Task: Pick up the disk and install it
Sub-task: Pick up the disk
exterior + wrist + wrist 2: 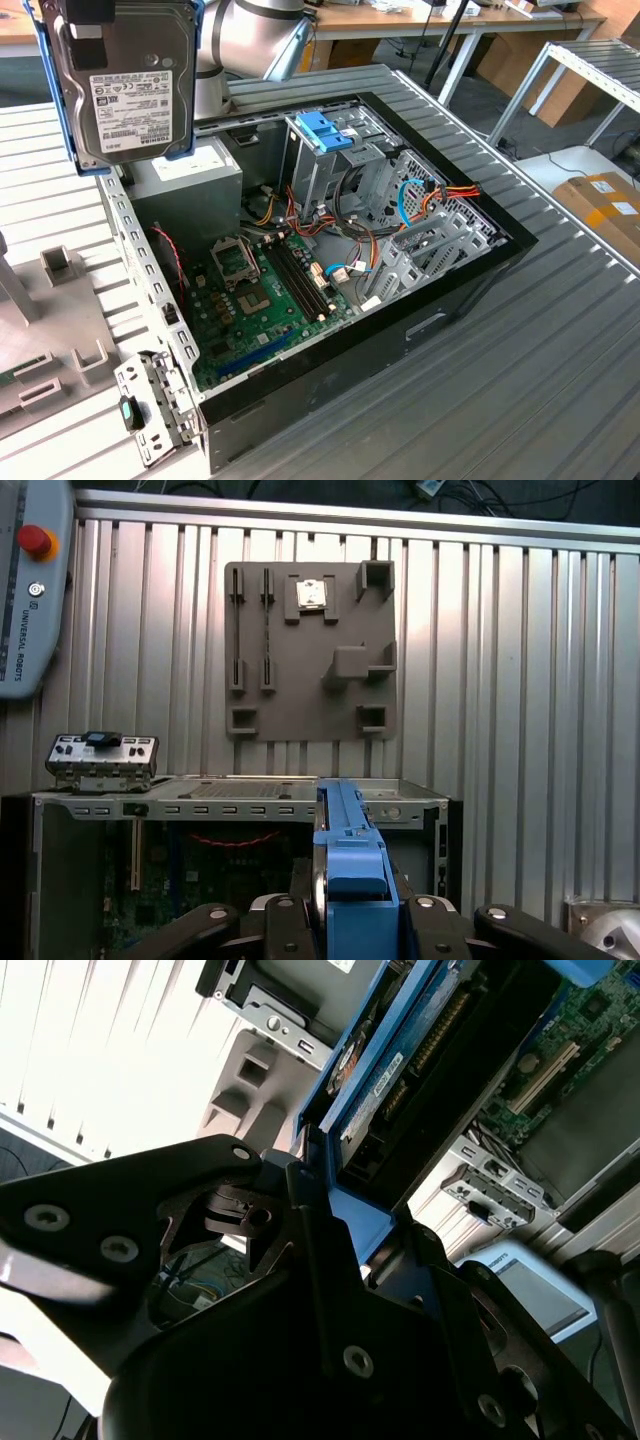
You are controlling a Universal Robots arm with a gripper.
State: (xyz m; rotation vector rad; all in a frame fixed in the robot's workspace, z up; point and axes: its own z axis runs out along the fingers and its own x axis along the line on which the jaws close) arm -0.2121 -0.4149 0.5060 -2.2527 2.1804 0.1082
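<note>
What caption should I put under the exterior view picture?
The disk in its light-blue frame hangs above the open computer case, not yet in the drive cage.

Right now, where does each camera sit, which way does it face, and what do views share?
Exterior view: off the robot, above the open computer case, looking down; arm behind the held-up disk.
First wrist view: on the arm, looking along the disk's edge to the case and a grey fixture plate; gripper holding it.
Second wrist view: close behind the gripper, facing the disk.
Shared: all show the disk and case.
</note>
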